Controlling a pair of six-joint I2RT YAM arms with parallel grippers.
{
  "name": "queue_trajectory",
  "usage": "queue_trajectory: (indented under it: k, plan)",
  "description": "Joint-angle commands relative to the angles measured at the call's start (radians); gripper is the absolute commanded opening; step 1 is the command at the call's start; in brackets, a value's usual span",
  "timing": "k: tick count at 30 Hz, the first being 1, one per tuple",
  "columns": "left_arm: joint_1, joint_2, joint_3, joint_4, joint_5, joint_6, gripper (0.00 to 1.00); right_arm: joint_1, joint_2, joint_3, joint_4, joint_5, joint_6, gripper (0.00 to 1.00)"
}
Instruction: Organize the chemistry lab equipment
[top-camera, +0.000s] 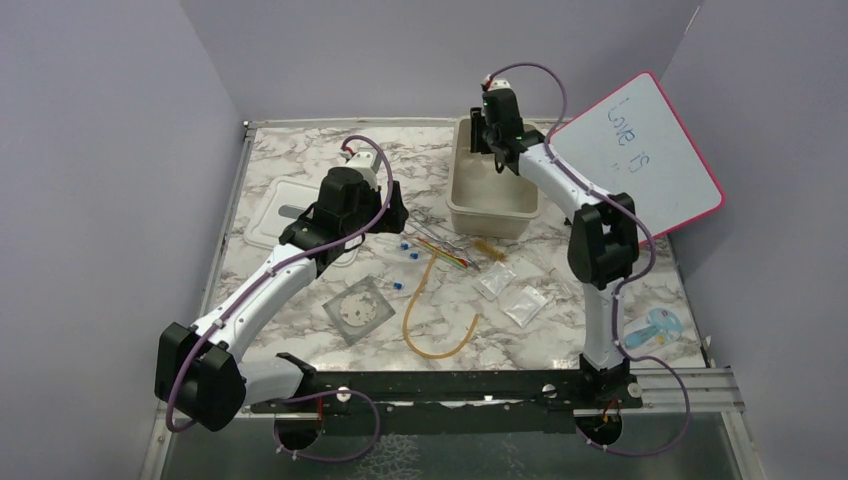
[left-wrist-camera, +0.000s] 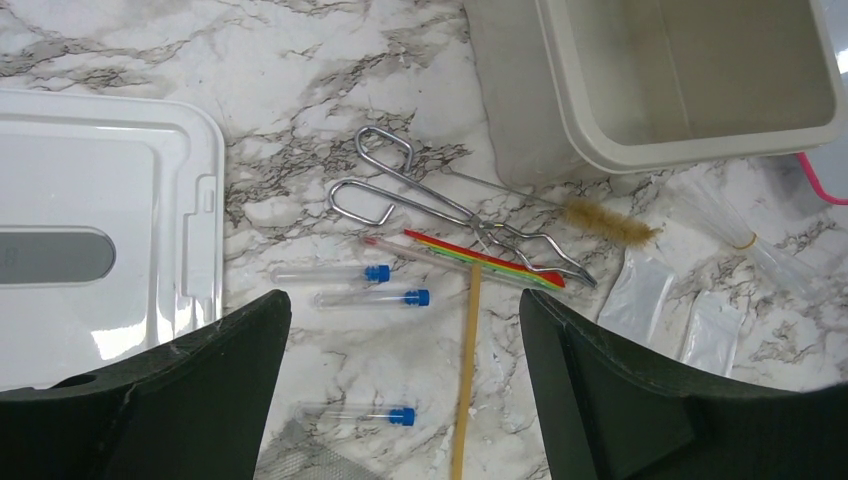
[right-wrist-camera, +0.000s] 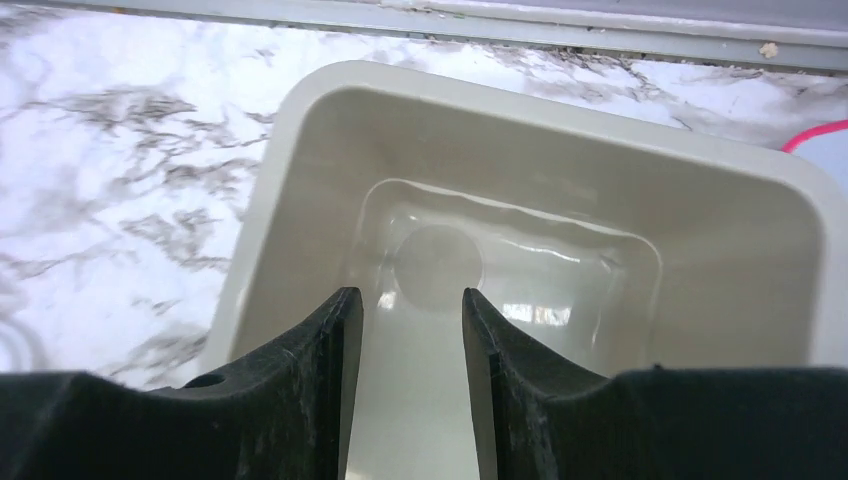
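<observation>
— where is the lab equipment at this moment?

— most of it lies loose around the middle of the table. the amber rubber tube (top-camera: 416, 290) curls toward the near edge. the bagged round dish (top-camera: 357, 308) is to its left and the clear packets (top-camera: 510, 292) are to its right. the blue-capped tubes (left-wrist-camera: 347, 273), the coloured sticks (left-wrist-camera: 485, 258), the metal tongs (left-wrist-camera: 470, 220) and a small brush (left-wrist-camera: 610, 222) lie just before the beige tub (top-camera: 490, 215), which stands near the far edge.

— is anything inside the tub?

— in the right wrist view i see a clear round piece in it, so i judge the sorting is begun and every other piece is left to do. the white lid (top-camera: 265, 215) rests off the tub, toward the left edge.

— and the grippers?

— the left gripper (left-wrist-camera: 400, 320) hangs over the tubes, fingers wide apart, holding nothing. the right gripper (right-wrist-camera: 408, 300) is above the tub, fingers a little apart, also with nothing between them.
</observation>
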Motion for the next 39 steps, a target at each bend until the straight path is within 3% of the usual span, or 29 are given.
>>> queue_trajectory:
  k: [1,4,8,14,18,23,28,36,39]
  plan:
    - [0.003,-0.031,0.001,-0.002,-0.034,0.005,0.88,0.003,-0.218,-0.102,-0.022,-0.104,0.053,0.46]
    - [0.003,-0.047,0.004,-0.021,-0.081,-0.002,0.92,0.018,-0.313,-0.196,-0.044,-0.213,0.064,0.46]
    - [0.003,-0.085,0.026,-0.053,-0.197,-0.019,0.92,0.111,-0.425,-0.318,-0.071,-0.229,0.043,0.42]
    - [0.003,-0.195,0.056,-0.074,-0.316,-0.019,0.9,0.286,-0.574,-0.464,-0.11,-0.185,0.04,0.27]
    - [0.005,-0.253,0.064,-0.089,-0.351,-0.013,0.9,0.403,-0.617,-0.545,-0.129,-0.171,0.109,0.32]
    - [0.004,-0.28,0.066,-0.102,-0.362,-0.014,0.9,0.573,-0.558,-0.615,-0.188,-0.112,0.214,0.41]
    - [0.004,-0.274,0.083,-0.109,-0.37,-0.002,0.9,0.715,-0.446,-0.605,-0.278,-0.046,0.36,0.43]
    - [0.004,-0.267,0.073,-0.109,-0.372,0.018,0.9,0.81,-0.34,-0.582,-0.313,-0.08,0.406,0.46]
    - [0.004,-0.263,0.096,-0.117,-0.435,0.07,0.9,0.833,-0.295,-0.567,-0.331,-0.095,0.423,0.47]
